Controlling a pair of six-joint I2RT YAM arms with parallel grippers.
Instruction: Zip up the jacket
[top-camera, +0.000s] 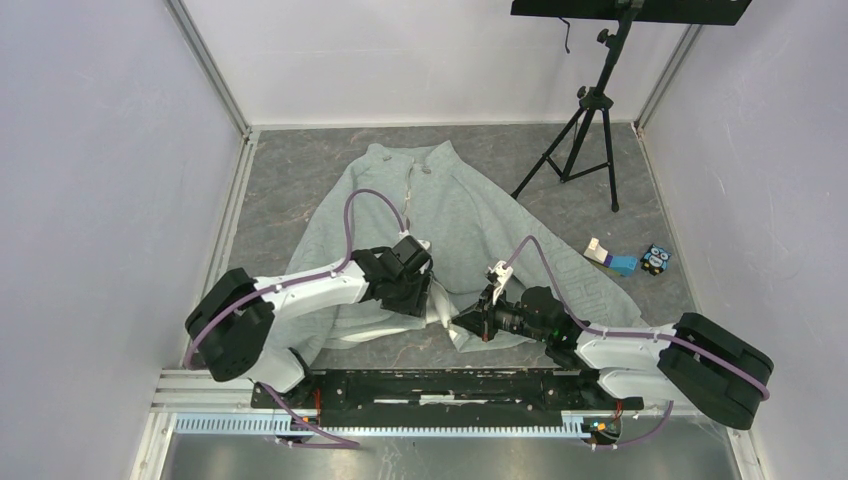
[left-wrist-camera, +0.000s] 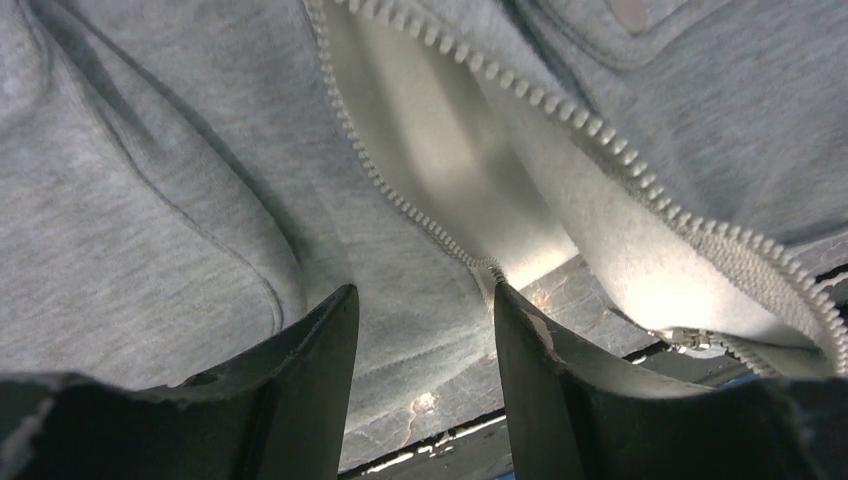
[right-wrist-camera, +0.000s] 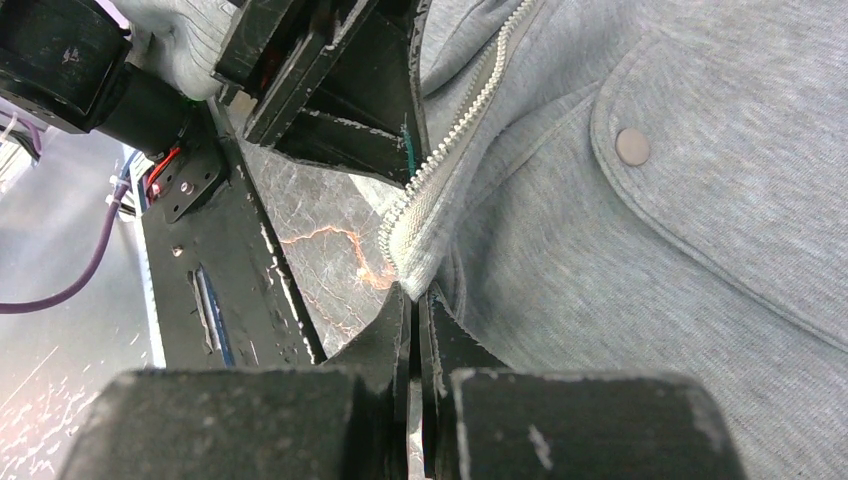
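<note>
Table (top-camera: 280, 190): grey marbled top, walled in pale panels on three sides.
Jacket (top-camera: 470, 210): light grey fleece, spread flat mid-table, collar at the far side, hem toward my bases. The lower front is parted and shows pale lining (left-wrist-camera: 450, 170).
Tripod (top-camera: 590, 110): black, standing at the far right corner, off the cloth.
My left arm (top-camera: 310, 290): reaches in over the jacket's left half, down to the hem.
My right arm (top-camera: 610, 345): lies low along the near edge, wrist pointing left at the hem.
My left gripper (left-wrist-camera: 422, 295): jaws released, fingers standing apart above the hem, where the left row of teeth ends. I cannot tell whether the tips touch the cloth.
My right gripper (right-wrist-camera: 412, 295): jaws clenched on the bottom corner of the jacket's other front edge, pinching the end of the zipper tape at the tips.
Zipper (right-wrist-camera: 450, 160): pale teeth; the two rows run apart at the bottom (left-wrist-camera: 620, 150). I cannot see where the slider sits.
Blue box (top-camera: 612, 258): on the table, just beside the jacket's right edge.
Small cube (top-camera: 655, 260): dark with blue markings, just right of the box.
Snap (right-wrist-camera: 632, 146): round metal stud on a pocket flap.
</note>
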